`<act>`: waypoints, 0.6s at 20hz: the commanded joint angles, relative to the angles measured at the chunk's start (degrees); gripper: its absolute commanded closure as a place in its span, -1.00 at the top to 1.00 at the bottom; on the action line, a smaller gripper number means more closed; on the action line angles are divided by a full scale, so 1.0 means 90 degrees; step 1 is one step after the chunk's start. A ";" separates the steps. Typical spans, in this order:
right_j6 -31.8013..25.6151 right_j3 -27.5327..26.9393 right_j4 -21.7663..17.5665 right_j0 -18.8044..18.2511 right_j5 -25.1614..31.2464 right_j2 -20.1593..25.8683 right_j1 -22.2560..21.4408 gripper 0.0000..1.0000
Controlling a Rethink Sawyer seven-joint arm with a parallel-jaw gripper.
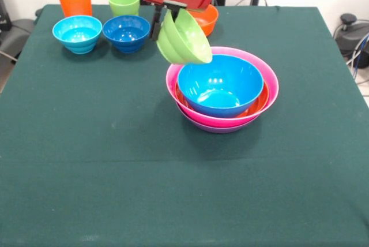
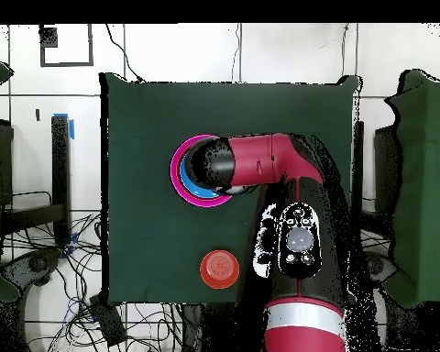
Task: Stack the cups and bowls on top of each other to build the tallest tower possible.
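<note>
My gripper [image 1: 166,21] is shut on the rim of a small lime green bowl [image 1: 184,38], which hangs tilted over the left rim of the tower [image 1: 222,88]. The tower is a blue bowl [image 1: 220,84] nested in an orange one, then a pink bowl [image 1: 271,85], with a purple one at the bottom. In the overhead view my arm [image 2: 260,160] covers most of the tower, and only the pink rim [image 2: 180,174] and part of the blue bowl show. At the far left stand an orange cup [image 1: 75,2] and a lime green cup [image 1: 124,2].
A small light blue bowl [image 1: 77,33] and a small dark blue bowl [image 1: 126,32] sit in front of the cups. A small orange bowl [image 1: 207,19] [image 2: 219,268] sits behind the gripper. The table is covered in dark green cloth [image 1: 115,160].
</note>
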 commanded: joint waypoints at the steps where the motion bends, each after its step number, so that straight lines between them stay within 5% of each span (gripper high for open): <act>1: 0.1179 0.0391 0.0589 0.0114 -0.0171 0.0349 0.0130 -1.00; 12: 0.1434 0.0530 0.1204 0.0330 0.0037 0.0279 0.0017 -1.00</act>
